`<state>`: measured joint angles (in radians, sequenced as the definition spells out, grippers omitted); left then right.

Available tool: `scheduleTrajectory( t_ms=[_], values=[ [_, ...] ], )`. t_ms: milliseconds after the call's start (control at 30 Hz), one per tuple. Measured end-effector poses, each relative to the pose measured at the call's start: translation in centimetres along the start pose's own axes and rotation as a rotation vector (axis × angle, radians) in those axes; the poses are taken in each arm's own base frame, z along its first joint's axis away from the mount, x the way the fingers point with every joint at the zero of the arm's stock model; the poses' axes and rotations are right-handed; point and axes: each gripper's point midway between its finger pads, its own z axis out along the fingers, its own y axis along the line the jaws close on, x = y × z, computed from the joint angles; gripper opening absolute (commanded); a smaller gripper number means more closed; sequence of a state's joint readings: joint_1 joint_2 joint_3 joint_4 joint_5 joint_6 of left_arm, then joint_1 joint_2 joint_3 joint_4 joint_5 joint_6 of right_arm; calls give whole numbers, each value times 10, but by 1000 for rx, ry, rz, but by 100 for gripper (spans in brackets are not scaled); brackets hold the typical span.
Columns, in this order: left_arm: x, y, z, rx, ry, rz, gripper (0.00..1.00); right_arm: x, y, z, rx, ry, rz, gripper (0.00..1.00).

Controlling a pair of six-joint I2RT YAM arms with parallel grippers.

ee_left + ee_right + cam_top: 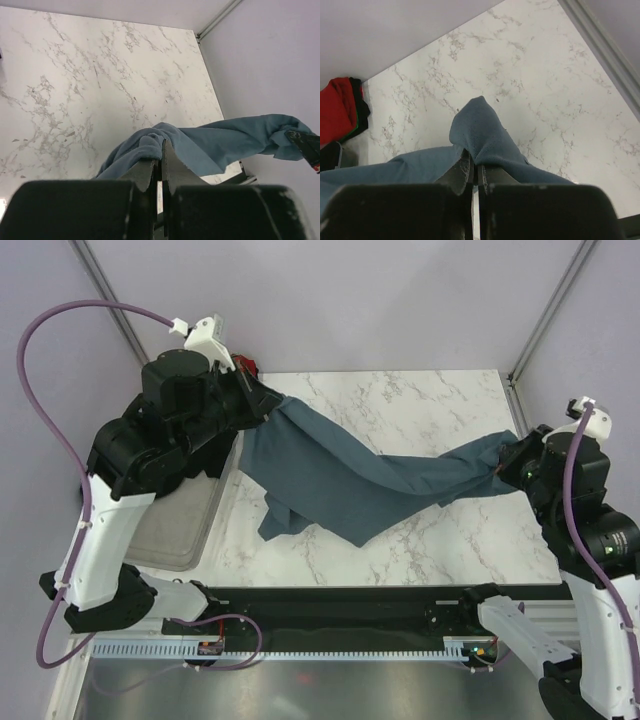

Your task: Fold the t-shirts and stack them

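The slate blue-grey t-shirt (350,480) hangs stretched across the marble table (420,400) between my two grippers, its middle sagging above the tabletop. My left gripper (265,400) is shut on the shirt's left end; the wrist view shows cloth (225,145) bunched over the pinched jaws of that gripper (162,150). My right gripper (510,455) is shut on the other end, where a fold of the shirt (480,125) rises above this gripper (475,162). A red t-shirt (335,107) and a black t-shirt (359,107) lie piled at the table's far left corner.
A clear grey plastic tray (185,520) lies beside the table's left edge under the left arm. Lilac walls and metal posts (545,310) close in the back and sides. A black rail (350,605) runs along the near edge.
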<state>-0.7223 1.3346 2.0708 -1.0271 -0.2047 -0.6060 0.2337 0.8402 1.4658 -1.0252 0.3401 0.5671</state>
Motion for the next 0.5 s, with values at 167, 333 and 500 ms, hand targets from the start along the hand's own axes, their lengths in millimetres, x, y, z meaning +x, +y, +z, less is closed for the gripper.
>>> scheduleTrajectory(
  t_ms=[167, 333, 500],
  values=[
    [-24, 1, -21, -11, -70, 22, 2, -22, -8, -20, 27, -69, 13, 0],
    [-39, 6, -49, -7, -144, 23, 6, -37, -19, -43, 37, -153, 43, 1],
    [-27, 25, -27, -78, -105, 59, 4, -28, -27, -39, 62, -150, 38, 1]
  ],
)
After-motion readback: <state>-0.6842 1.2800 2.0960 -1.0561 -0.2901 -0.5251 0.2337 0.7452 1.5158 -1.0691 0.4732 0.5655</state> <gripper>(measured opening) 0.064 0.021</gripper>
